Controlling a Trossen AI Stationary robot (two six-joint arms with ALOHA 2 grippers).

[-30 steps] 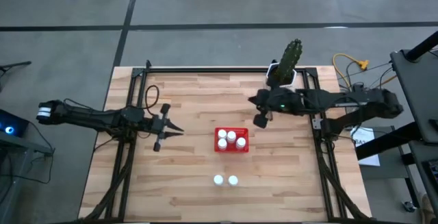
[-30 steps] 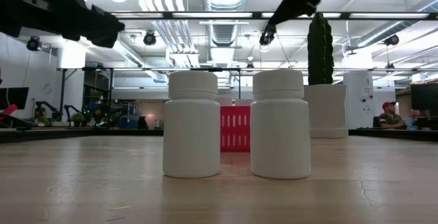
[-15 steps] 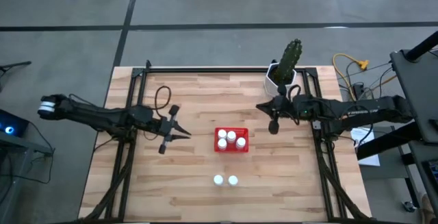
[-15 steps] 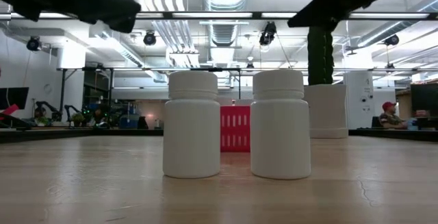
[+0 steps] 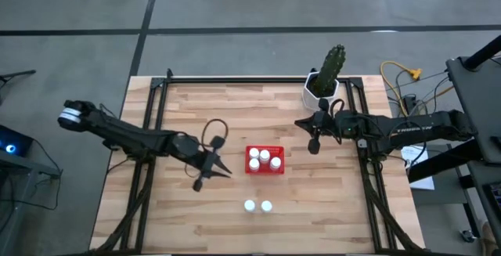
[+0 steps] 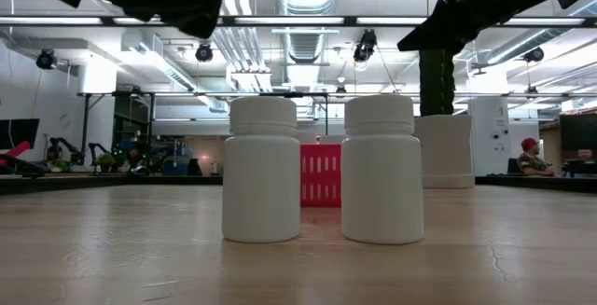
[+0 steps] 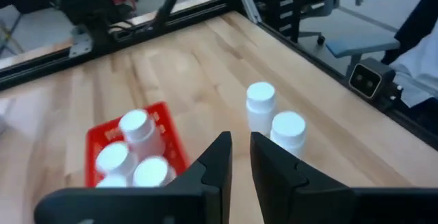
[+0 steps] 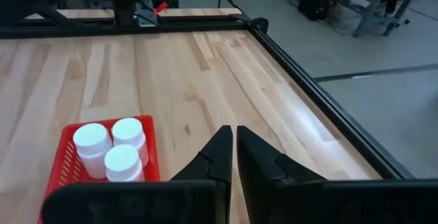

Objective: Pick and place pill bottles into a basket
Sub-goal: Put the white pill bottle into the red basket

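Two white pill bottles point(image 5: 250, 206) point(image 5: 267, 206) stand upright side by side near the table's front edge; the low view shows them close up point(image 6: 262, 170) point(image 6: 381, 170). The red basket point(image 5: 279, 170) sits mid-table with several more bottles standing in it point(image 7: 133, 125). My left gripper point(image 5: 227, 174) hovers left of the basket and beyond the two standing bottles point(image 7: 261, 104). Only a narrow slit shows between its fingers, and nothing is in it. My right gripper point(image 5: 313, 145) hovers right of the basket, shut and holding nothing.
A white pot with a green cactus point(image 5: 322, 88) stands at the back right, just behind my right arm. Black frame rails point(image 5: 149, 170) run along the table's left, right and far sides. Bare wood lies left and right of the two standing bottles.
My left gripper has gone toward the table's right and near edges. It now hangs close to the basket's left side and points toward the two standing bottles. My right gripper has shifted slightly toward the right edge and come lower. No bottle has moved.
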